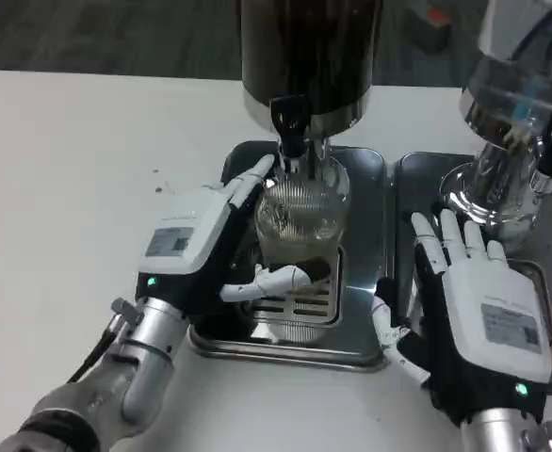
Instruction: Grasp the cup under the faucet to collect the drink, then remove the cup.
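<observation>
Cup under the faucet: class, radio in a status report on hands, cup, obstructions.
Left hand releasing cup under faucet. Right hand open, held up beside drip tray. Faucet blocking cup's top, left hand its left side.

Faucet (292,132) directly over cup (301,217) blocks the top; left hand (196,250) occupies its left side; open white table (69,160) toward the left edge; right hand (474,301) beside the drip tray (361,353).

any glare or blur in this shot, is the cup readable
Head view: the ribbed clear cup under the faucet is fairly sharp, with soft highlights on its ribs; the metal drip tray shows mild reflections; the second dispenser at upper right is blurred with bright glare; the left hand and right hand are clear.
</observation>
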You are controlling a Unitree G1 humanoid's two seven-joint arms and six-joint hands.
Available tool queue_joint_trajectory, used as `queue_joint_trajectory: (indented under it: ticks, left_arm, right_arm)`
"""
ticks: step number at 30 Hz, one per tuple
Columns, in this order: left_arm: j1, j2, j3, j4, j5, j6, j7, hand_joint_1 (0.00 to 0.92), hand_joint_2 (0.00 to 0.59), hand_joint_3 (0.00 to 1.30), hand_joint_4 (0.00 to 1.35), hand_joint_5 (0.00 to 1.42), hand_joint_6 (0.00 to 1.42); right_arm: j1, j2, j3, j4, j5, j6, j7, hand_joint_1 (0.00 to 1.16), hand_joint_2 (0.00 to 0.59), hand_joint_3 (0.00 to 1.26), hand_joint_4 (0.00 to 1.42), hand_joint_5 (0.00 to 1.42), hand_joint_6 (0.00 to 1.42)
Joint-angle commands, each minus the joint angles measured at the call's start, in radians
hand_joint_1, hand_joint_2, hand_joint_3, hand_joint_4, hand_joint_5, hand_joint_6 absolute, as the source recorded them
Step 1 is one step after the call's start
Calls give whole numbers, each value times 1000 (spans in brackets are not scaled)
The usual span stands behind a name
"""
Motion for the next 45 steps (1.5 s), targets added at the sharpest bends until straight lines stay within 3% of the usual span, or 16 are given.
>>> queue_joint_trajectory:
  ticks: [1,12,18,21,25,29,32,38,45]
  left_arm:
    - [1,42,34,-24,-35,-38,-8,0,0,64,124,396,264]
    - [66,117,143,-95,-142,-155,-42,0,0,79,164,422,280]
    - [92,142,191,-128,-193,-210,-111,0,15,47,10,293,210]
    - [122,159,235,-143,-279,-311,-237,0,24,1,0,217,146]
    - [162,177,279,-189,-344,-382,-343,0,48,0,0,186,110]
    - [207,190,321,-273,-372,-434,-403,0,69,0,0,177,94]
    - [223,204,317,-363,-481,-506,-574,0,79,0,0,92,46]
    - [196,178,315,-429,-636,-487,-819,0,88,0,0,134,75]
    - [150,127,346,-405,-699,-449,-963,0,89,0,0,140,82]
  right_arm:
    - [6,6,-5,3,5,3,-12,373,542,103,0,0,17]
    - [-27,-15,-20,23,36,-18,8,368,532,95,0,0,17]
    - [-49,-35,-19,44,39,-23,19,367,531,94,0,0,17]
    - [-59,-56,-10,65,19,-30,15,370,529,93,0,0,17]
    - [-67,-93,10,100,-17,-51,-18,433,516,40,0,0,2]
    - [-68,-110,13,121,-11,-66,-31,457,501,29,0,0,0]
    - [-70,-114,4,125,16,-86,-41,464,500,40,0,0,17]
    - [-53,-109,-11,117,48,-116,-66,473,501,53,0,12,38]
    - [-31,-90,-18,100,48,-110,-83,478,501,55,1,14,42]
